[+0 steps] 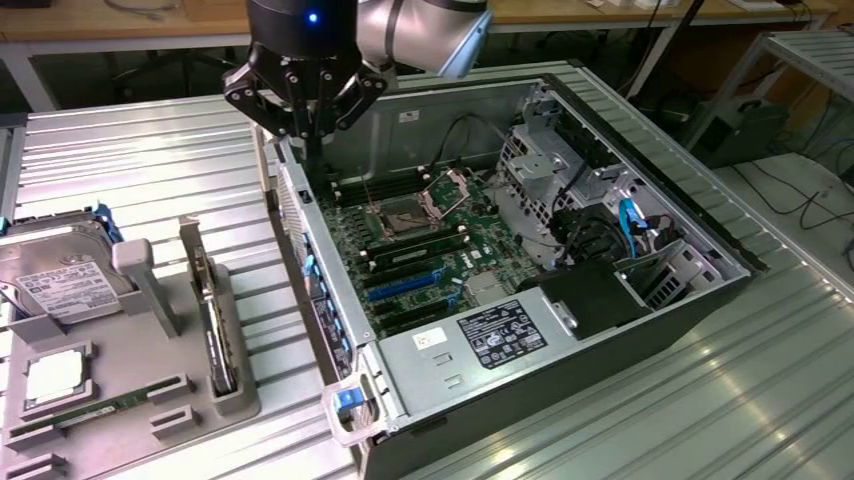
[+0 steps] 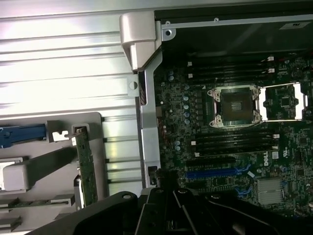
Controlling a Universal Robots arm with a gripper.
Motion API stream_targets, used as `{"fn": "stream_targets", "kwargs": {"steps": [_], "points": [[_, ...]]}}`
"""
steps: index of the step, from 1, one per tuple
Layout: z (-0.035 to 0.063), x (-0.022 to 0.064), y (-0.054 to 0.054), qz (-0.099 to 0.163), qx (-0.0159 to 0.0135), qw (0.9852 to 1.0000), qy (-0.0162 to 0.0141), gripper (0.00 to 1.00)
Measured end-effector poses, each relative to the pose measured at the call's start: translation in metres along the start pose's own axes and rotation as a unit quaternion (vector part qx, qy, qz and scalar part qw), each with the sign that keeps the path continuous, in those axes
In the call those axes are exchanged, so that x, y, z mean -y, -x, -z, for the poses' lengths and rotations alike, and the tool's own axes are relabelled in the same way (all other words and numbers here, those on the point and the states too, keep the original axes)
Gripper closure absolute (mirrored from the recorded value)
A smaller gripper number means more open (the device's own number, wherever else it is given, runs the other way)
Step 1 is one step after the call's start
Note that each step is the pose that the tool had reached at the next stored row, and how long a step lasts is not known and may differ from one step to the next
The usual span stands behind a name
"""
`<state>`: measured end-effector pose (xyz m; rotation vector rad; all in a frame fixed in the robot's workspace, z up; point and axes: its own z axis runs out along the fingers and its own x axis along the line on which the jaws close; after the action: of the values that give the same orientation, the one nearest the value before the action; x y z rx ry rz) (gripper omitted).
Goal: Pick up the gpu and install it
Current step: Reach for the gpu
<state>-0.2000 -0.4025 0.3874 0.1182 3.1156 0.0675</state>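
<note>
Nearest the wrist lens, your gripper (image 1: 307,128) hung with its jaws pinched together on nothing, poised above the computer case's (image 1: 441,375) far corner. The gpu (image 1: 214,330) stood on edge in the gray holder (image 1: 127,370) beside the case, well apart from the gripper. I judged it light, stiff and fragile: best pinched along the bare top edge. The case wall (image 2: 149,132) rose between card and motherboard (image 1: 441,250), with open room above.
</note>
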Motion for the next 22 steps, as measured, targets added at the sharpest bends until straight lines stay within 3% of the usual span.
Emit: {"fn": "stream_targets", "kwargs": {"steps": [22], "points": [[0.0005, 0.0042, -0.017, 0.000, -0.0006, 1.0000, -0.0001, 0.89]]}}
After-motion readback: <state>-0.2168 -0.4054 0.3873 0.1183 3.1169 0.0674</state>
